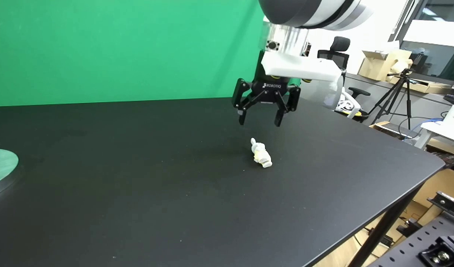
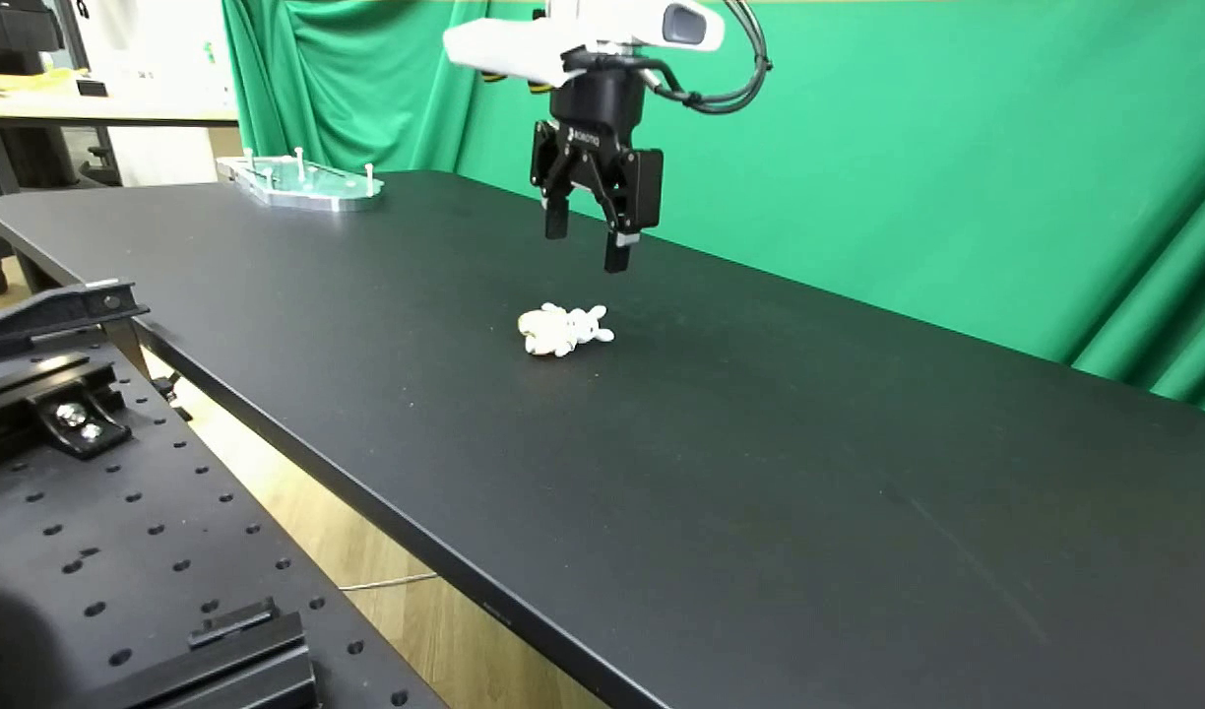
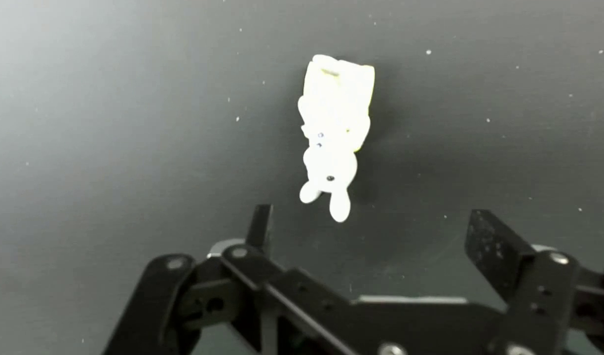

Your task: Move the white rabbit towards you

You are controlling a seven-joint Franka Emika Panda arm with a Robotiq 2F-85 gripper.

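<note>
A white rabbit (image 3: 336,108), smooth, round-limbed and faintly yellow-tinged, lies on a speckled dark bench (image 1: 138,207) at upper center of the wrist view, ears (image 3: 340,204) toward the bottom of the frame. Raised above the bench, the angular black pincer (image 1: 260,123) points downward, its two flat fingers (image 3: 492,244) spread well apart. Green cloth (image 2: 366,98) falls in soft folds at upper left in an exterior view, behind a translucent pegged slab (image 2: 322,187).

- We take this for a lab: a robot arm (image 1: 312,13) hangs over the surface (image 1: 138,222).
- Along its far edge we see a green backdrop (image 1: 119,48); by the opposite edge, a perforated plate (image 2: 130,566).
- Past a short edge we spot a black tripod (image 1: 408,92).
</note>
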